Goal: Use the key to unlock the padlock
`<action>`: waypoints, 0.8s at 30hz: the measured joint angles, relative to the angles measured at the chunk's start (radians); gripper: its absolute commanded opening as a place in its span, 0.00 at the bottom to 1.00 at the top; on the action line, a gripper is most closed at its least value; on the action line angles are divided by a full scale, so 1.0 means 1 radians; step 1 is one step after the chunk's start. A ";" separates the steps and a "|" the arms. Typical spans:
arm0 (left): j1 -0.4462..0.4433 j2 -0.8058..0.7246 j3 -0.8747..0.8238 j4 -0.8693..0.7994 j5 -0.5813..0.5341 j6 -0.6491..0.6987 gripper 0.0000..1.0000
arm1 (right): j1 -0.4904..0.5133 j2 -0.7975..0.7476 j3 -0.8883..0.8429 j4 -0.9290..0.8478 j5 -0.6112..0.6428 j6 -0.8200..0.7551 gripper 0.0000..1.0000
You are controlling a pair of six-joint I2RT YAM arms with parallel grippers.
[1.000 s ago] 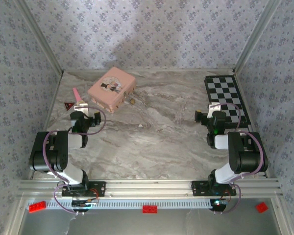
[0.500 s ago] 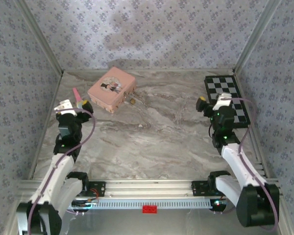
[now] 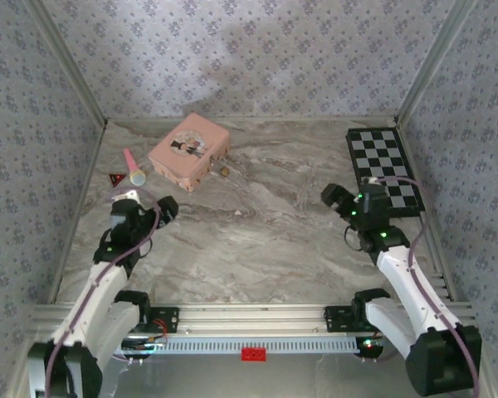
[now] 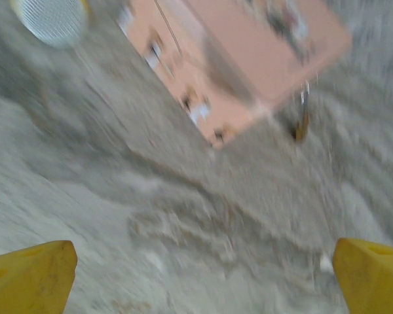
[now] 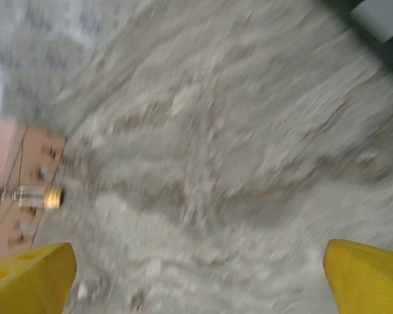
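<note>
Padlock (image 3: pixel 224 171) sits just beside the pink tin (image 3: pixel 189 149); left wrist view resolves its shackle (image 4: pixel 306 97), overhead adds the chessboard (image 3: pixel 383 166). Fingers of left gripper (image 4: pixel 200 275) and right gripper (image 5: pixel 200 275) stand wide apart.

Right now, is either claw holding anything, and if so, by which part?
Nothing is held. The left claw and the right claw are both open, and the padlock lies apart from them beside the pink tin.
</note>
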 measured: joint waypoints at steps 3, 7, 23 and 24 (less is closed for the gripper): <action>-0.119 0.103 0.000 0.013 0.019 0.045 1.00 | 0.162 0.063 0.005 -0.003 0.041 0.029 0.96; -0.244 0.208 0.011 0.066 0.024 0.126 0.98 | 0.296 0.227 0.066 -0.018 0.083 0.062 0.91; -0.360 0.234 0.037 0.145 -0.059 0.241 0.99 | 0.465 0.764 0.377 -0.095 0.056 0.209 0.64; -0.360 0.225 0.037 0.148 -0.064 0.241 0.99 | 0.470 0.782 0.393 -0.105 0.055 0.212 0.62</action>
